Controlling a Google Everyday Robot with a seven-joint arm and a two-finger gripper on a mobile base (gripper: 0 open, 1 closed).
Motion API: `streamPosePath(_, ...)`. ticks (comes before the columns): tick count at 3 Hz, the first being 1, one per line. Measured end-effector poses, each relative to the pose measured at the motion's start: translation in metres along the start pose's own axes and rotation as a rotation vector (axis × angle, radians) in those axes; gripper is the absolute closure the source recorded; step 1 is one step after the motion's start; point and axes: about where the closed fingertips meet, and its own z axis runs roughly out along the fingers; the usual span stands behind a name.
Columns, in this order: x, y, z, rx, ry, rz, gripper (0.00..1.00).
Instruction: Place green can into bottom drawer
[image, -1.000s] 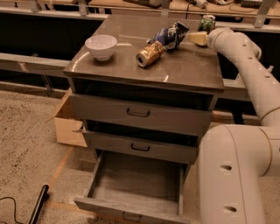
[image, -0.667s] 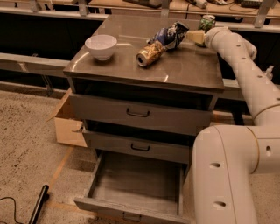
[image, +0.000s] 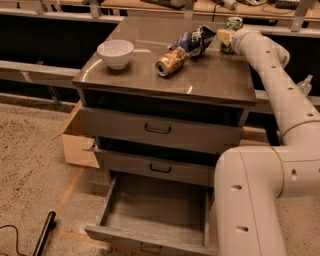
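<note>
- The green can (image: 234, 23) stands upright on the desk (image: 215, 82), at the far corner at about 1 o'clock from the middle of the top, its silver top facing up.
- The tool (image: 225, 37) sits right against the can at the can's 7 o'clock side, around the middle of the can's body; whether it is open or clamped on the can I cannot tell.
- The white arm (image: 280, 90) runs from the tool down toward 5 o'clock, off the desk's edge, to the large pale body in the near corner.
- The bottom drawer (image: 145, 243) is pulled out toward 6 o'clock, its grey floor showing; the can is well apart from it.
- The middle drawer (image: 160, 168) and top drawer (image: 160, 129) above it are pushed in.
- A blue-white snack bag (image: 196, 40) lies just beside the tool at its 9 o'clock.
- A gold-brown can (image: 170, 61) lies on its side, touching the bag at the bag's 7 o'clock.
- A white bowl (image: 115, 53) stands at 10 o'clock on the desk top.
- A cardboard box (image: 77, 140) sits on the floor at the desk's 9 o'clock side.
</note>
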Motion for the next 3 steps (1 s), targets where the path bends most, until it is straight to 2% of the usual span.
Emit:
streamPosePath(1, -0.003, -0.002, -0.004, -0.014, 0.002, 0.002, 0.65)
streamPosePath(2, -0.007, -0.007, -0.016, -0.048, 0.008, 0.033, 0.87)
streamPosePath(3, -0.015, -0.013, -0.034, -0.092, 0.014, 0.067, 1.00)
